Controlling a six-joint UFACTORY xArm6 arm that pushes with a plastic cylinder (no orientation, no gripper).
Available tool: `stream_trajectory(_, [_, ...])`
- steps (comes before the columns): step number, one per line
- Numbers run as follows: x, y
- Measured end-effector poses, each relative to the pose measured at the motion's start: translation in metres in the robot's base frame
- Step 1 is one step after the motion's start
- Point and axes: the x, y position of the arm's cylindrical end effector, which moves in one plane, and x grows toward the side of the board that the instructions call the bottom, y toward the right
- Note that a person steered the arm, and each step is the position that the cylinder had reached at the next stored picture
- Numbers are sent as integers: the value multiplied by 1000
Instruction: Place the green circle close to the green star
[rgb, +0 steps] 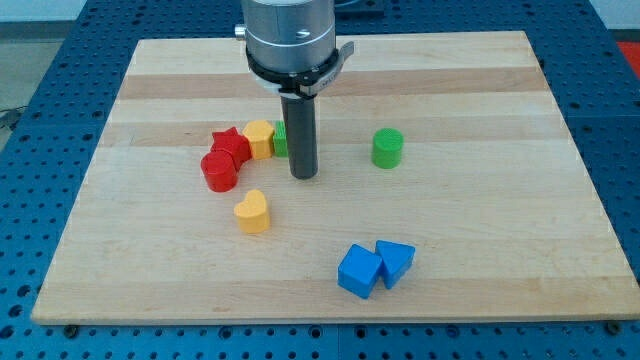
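Where the wooden tabletop is bordered by the blue perforated bench, all four edges are seen inside the view. My tip is set down near the board's middle; the tool is a plain dark rod without jaws, so nothing is held. The green circle is found to the view's right of the tip, well apart, with bare wood on every side. The green star is partly hidden behind the rod, just beside the yellow block. A red star and a red cylinder are packed to the view's left. A yellow heart lies below. Two blue blocks are seen touching near the bottom edge. No writing is legible.
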Motion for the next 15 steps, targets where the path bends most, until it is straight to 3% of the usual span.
stream_trajectory(4, [-34,-21])
stream_trajectory(6, [-22,-8])
stream_trajectory(7, [23,47])
stream_trajectory(10, [6,138])
stream_trajectory(11, [5,142])
stream_trajectory(12, [-23,115])
stream_trajectory(15, [-25,79])
